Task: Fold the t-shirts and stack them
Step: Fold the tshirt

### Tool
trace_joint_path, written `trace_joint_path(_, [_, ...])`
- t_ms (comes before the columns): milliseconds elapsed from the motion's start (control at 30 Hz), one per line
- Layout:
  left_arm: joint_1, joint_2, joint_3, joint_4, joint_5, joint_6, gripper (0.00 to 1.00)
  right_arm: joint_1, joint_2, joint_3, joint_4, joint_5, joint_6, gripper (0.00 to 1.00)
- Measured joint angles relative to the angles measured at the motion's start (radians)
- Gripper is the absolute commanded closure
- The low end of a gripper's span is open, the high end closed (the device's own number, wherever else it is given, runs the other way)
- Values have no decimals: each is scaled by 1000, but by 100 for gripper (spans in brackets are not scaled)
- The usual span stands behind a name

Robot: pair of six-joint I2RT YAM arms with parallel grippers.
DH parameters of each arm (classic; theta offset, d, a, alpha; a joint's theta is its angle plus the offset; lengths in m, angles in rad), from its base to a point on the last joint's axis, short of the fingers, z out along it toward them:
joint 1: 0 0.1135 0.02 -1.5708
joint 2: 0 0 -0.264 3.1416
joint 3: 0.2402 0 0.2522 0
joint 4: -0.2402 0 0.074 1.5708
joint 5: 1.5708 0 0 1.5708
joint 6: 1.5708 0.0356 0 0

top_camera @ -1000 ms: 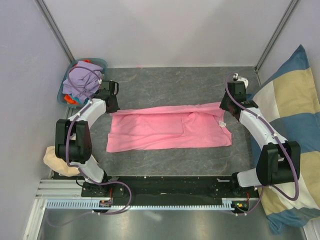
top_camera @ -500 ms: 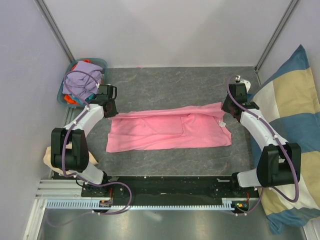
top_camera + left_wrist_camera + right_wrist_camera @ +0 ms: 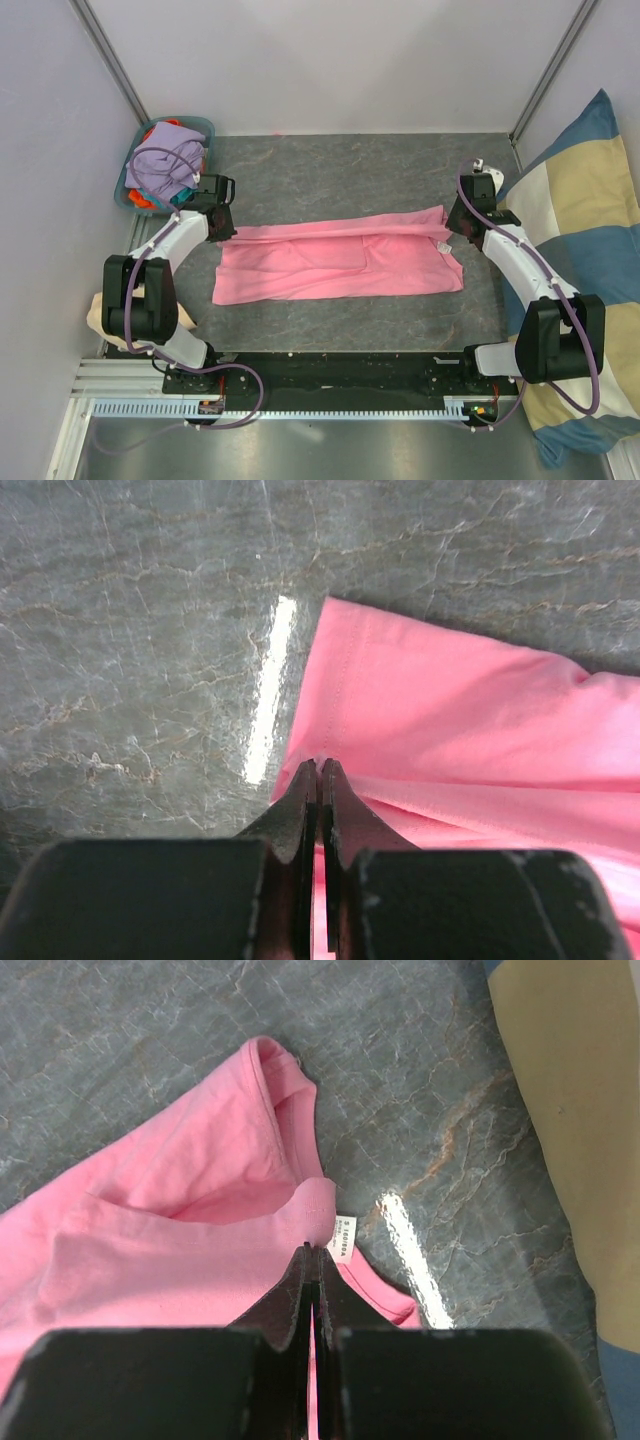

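Pinching the far edge of the pink t-shirt at its two ends, the left gripper and right gripper are each clenched on cloth, the right one beside the white label. This is probably so the fold can travel as one taut line. The shirt lies lengthwise mid-table, its near edge flat. Bare table shows beyond and in front of it. The basket of other t-shirts sits far left, and the cushion crowds the right arm.
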Motion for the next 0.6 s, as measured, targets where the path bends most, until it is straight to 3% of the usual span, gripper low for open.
trace_joint_path(167, [0, 0, -17, -10, 4, -25, 90, 0, -1, -16, -8, -2, 6, 98])
trace_joint_path(233, [0, 0, -22, -16, 4, -50, 80, 0, 0, -21, -10, -1, 9, 89])
trace_joint_path(300, [0, -1, -31, -18, 3, -80, 72, 0, 0, -24, -13, 0, 18, 72])
trace_joint_path(333, [0, -3, -39, -18, 1, -98, 70, 0, 0, -26, -14, 3, 23, 69])
trace_joint_path(600, [0, -159, -153, -28, -5, -257, 70, -14, 0, -35, -27, 57, 67, 60])
